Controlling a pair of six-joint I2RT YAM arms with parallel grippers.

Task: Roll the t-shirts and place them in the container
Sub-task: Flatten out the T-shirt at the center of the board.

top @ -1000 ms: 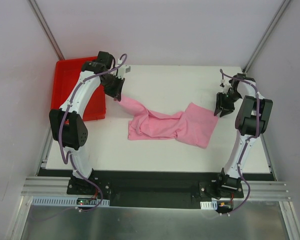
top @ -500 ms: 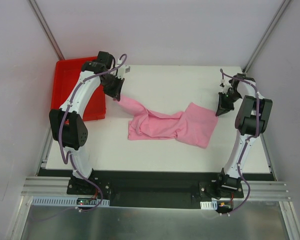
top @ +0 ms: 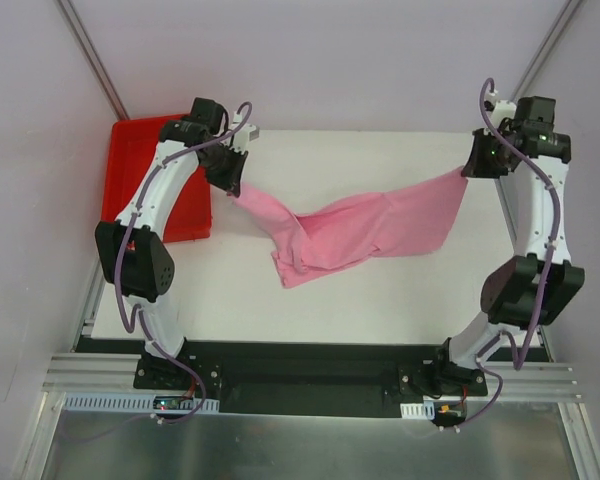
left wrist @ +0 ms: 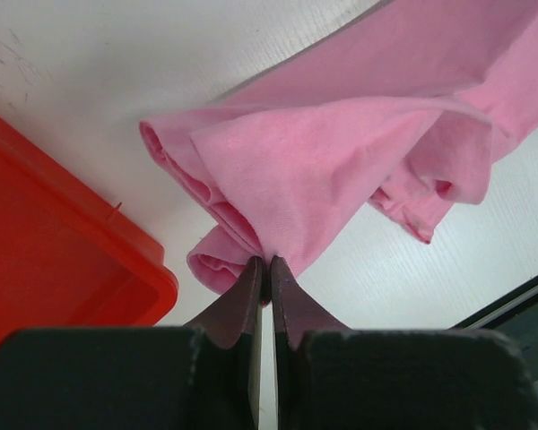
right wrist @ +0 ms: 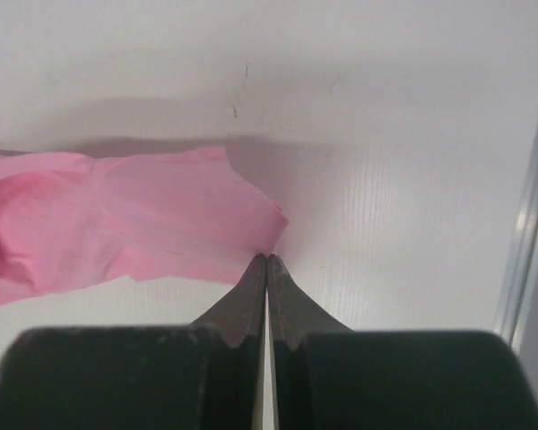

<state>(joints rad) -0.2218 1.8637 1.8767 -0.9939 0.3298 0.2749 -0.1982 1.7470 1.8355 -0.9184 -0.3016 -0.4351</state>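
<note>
The pink t-shirt (top: 360, 225) hangs stretched between my two grippers above the white table, its bunched middle sagging toward the table. My left gripper (top: 234, 188) is shut on the shirt's left end, next to the red tray; the left wrist view shows its jaws pinching folded pink fabric (left wrist: 323, 161). My right gripper (top: 469, 168) is raised at the far right and is shut on the shirt's right corner; the right wrist view shows the fabric (right wrist: 143, 219) spreading left from the closed tips. No neck label shows.
A red plastic tray (top: 140, 165) stands at the far left of the table, close under my left arm; its rim shows in the left wrist view (left wrist: 63, 242). The table's right edge rail (right wrist: 529, 224) lies near my right gripper.
My right gripper has taken hold of the shirt's right corner and lifted it up and to the far right. The shirt, slack on the table before, is now pulled out between both grippers.
</note>
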